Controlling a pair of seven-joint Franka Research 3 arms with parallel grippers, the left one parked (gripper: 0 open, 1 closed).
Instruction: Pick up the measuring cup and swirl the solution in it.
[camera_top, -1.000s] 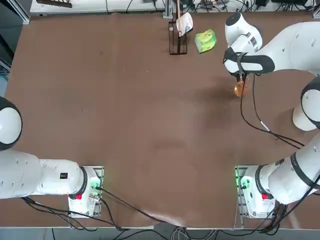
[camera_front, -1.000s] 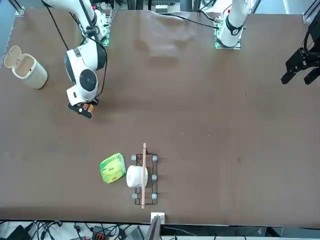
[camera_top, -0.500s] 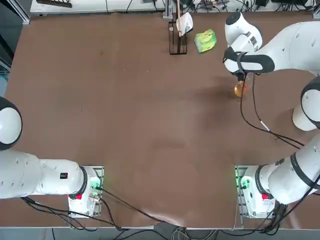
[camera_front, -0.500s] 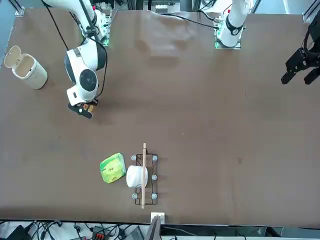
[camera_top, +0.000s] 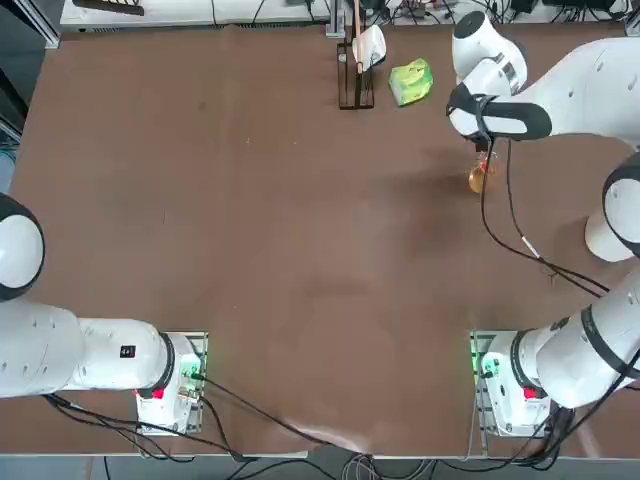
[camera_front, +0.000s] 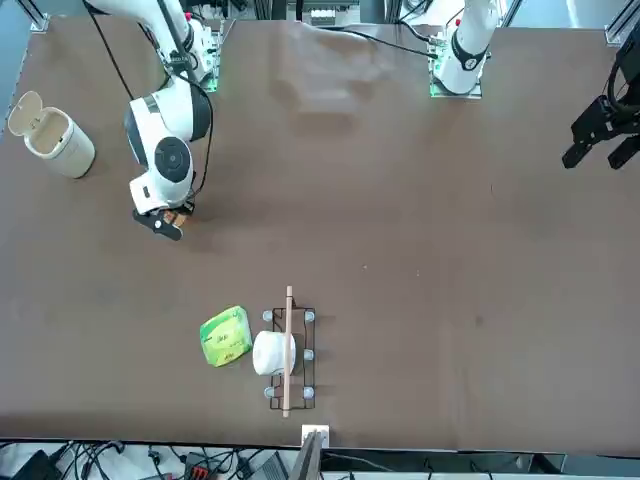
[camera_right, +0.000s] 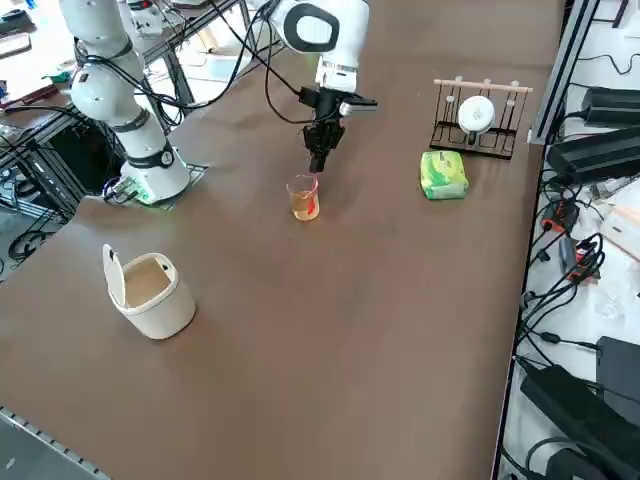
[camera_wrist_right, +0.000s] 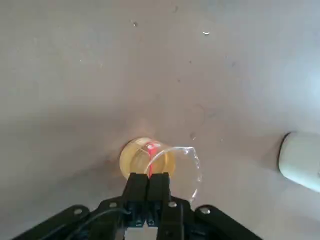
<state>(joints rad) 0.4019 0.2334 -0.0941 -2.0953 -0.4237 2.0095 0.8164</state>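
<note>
1. the measuring cup (camera_right: 304, 200) is beneath the right claw (camera_wrist_right: 154, 176), near the lidded white bin (camera_right: 168, 310); whether it has left the bench (camera_right: 330, 340) i can't tell.
2. the claw is narrow, apparently pinching the cup's rim.
3. amber solution (camera_wrist_right: 134, 159) sits inside.
4. grasp looks done; a clear lift, if needed, and the swirl seem left.

My right arm (camera_right: 318, 28) reaches out over the surface (camera_right: 330, 330), bent at the joints. Right tool (camera_wrist_right: 148, 176) hangs below the wrist (camera_right: 338, 75), pointing down, its two fingers drawn together.
</note>
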